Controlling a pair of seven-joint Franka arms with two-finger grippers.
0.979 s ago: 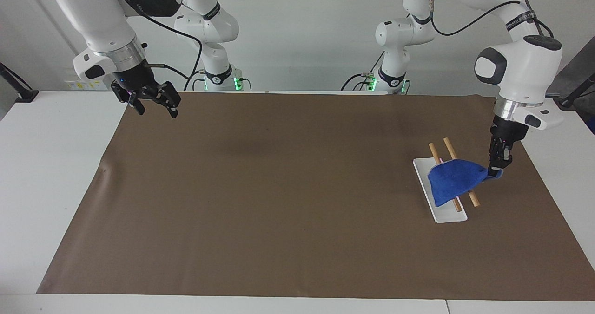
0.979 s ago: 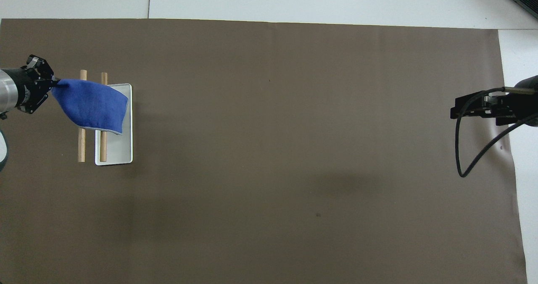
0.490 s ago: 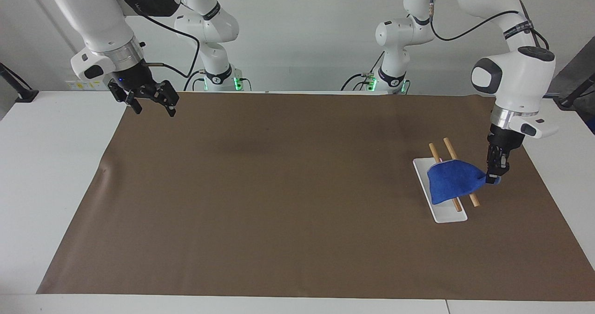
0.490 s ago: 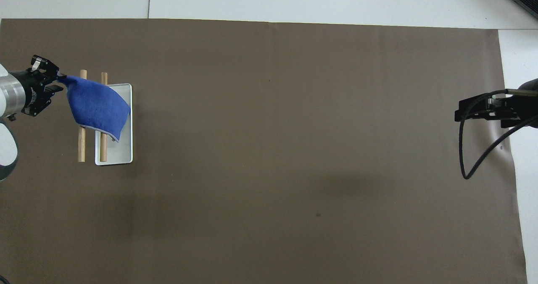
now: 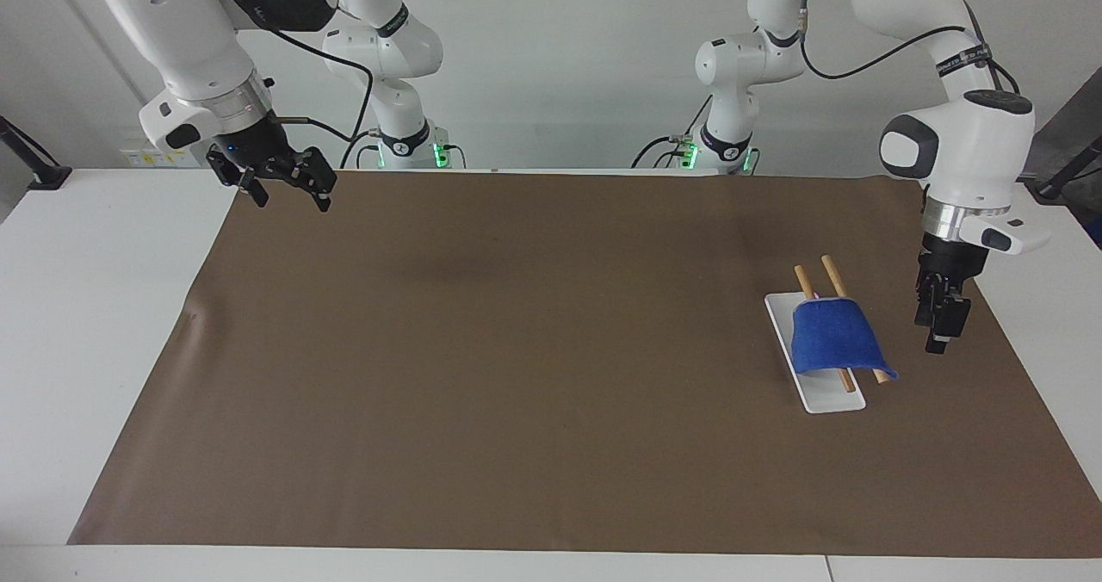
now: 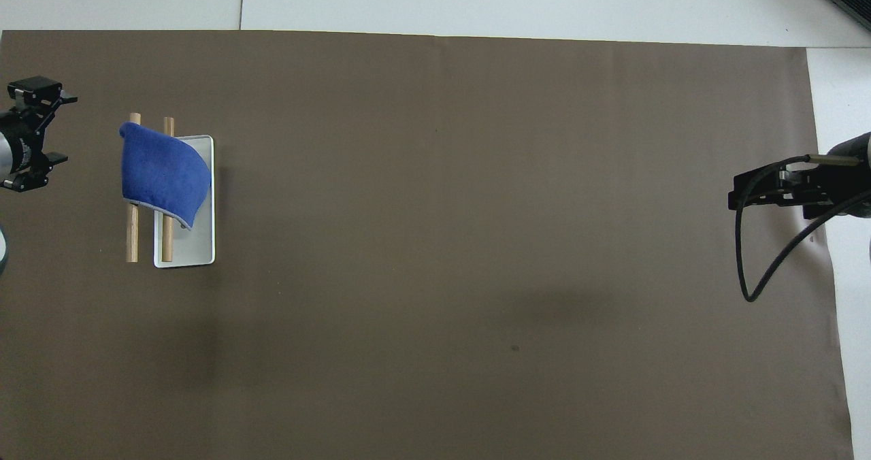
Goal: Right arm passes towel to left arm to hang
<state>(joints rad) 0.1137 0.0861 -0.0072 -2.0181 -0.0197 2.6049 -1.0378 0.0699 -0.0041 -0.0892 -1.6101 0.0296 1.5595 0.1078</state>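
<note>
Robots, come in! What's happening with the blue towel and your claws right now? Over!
Left gripper open, beside the rack, empty. Right gripper open, waiting at its own end. Towel draped over both wooden bars. Nothing in the way.

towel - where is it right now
The towel is draped over the two wooden rods of the white-based rack toward the left arm's end of the table, with the open left gripper beside it.

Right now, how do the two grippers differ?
The left gripper hangs beside the towel draped on the rack, fingers pointing down; the right gripper hangs over the mat's corner at the right arm's end, with nothing near it. Both are open and empty.
</note>
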